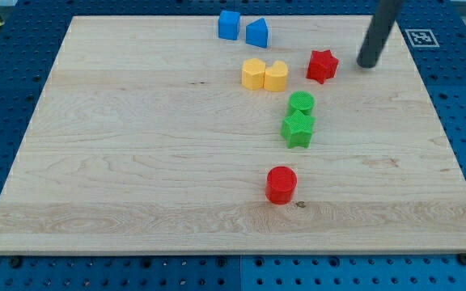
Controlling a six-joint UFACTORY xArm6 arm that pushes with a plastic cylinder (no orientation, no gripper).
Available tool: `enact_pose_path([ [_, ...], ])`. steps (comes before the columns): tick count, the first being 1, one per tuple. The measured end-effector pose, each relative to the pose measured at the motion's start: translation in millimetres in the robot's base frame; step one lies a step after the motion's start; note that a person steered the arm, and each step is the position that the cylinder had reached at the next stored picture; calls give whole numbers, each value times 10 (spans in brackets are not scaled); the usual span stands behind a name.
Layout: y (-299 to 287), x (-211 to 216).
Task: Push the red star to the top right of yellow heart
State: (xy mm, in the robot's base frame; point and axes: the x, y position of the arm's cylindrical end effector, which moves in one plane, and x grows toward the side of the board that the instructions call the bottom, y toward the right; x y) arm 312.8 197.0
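The red star (322,66) lies on the wooden board, to the right of the yellow heart (276,76) and slightly higher in the view. A gap separates the two. My tip (366,64) is to the right of the red star, apart from it, near the board's upper right part. A yellow hexagonal block (253,73) touches the heart's left side.
A blue cube (229,24) and a blue pointed block (256,33) sit near the board's top edge. A green round block (302,103) and a green star-like block (298,128) sit below the red star. A red cylinder (281,184) lies lower down.
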Motion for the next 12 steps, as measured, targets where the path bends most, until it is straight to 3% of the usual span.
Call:
enact_pose_path([
  [1, -367, 313],
  [7, -1143, 645],
  [10, -1422, 879],
  [12, -1260, 1131],
])
